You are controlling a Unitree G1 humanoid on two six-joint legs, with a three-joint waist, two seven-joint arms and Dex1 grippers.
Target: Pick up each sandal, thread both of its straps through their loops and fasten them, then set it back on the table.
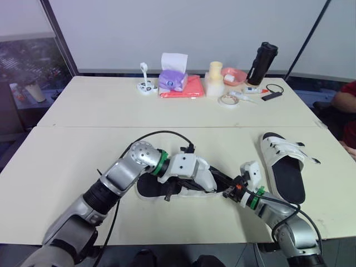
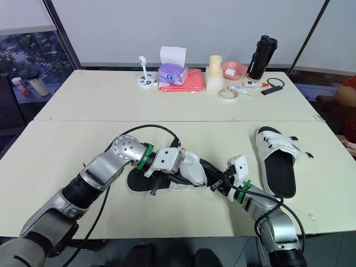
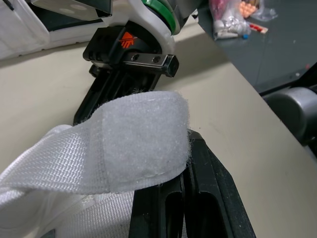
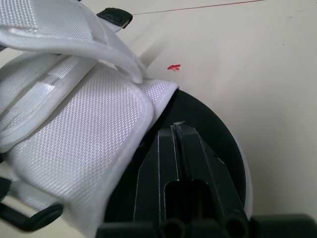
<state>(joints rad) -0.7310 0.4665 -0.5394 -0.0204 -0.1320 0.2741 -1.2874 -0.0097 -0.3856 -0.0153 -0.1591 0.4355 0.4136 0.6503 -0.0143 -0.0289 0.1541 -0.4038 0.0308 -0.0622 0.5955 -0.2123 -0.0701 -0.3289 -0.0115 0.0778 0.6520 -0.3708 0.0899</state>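
A white sandal with a black sole (image 1: 167,188) lies at the front middle of the table (image 1: 67,150). My left gripper (image 1: 210,177) reaches across its upper. In the left wrist view its fingers (image 3: 208,193) look shut, with the fuzzy end of a white strap (image 3: 138,144) at their tips. My right gripper (image 1: 228,192) is shut and empty, and its fingertips (image 4: 176,136) rest on the black sole beside the white upper (image 4: 74,144). A second sandal (image 1: 283,167) lies to the right, sole down, with its straps across the upper.
Along the far table stand a tissue box (image 1: 172,78) on a red cloth (image 1: 189,89), a white container (image 1: 214,80), a pink bowl (image 1: 233,75), a tape roll (image 1: 228,99) and a black bottle (image 1: 262,62). A person's sleeve (image 1: 347,97) shows at the right edge.
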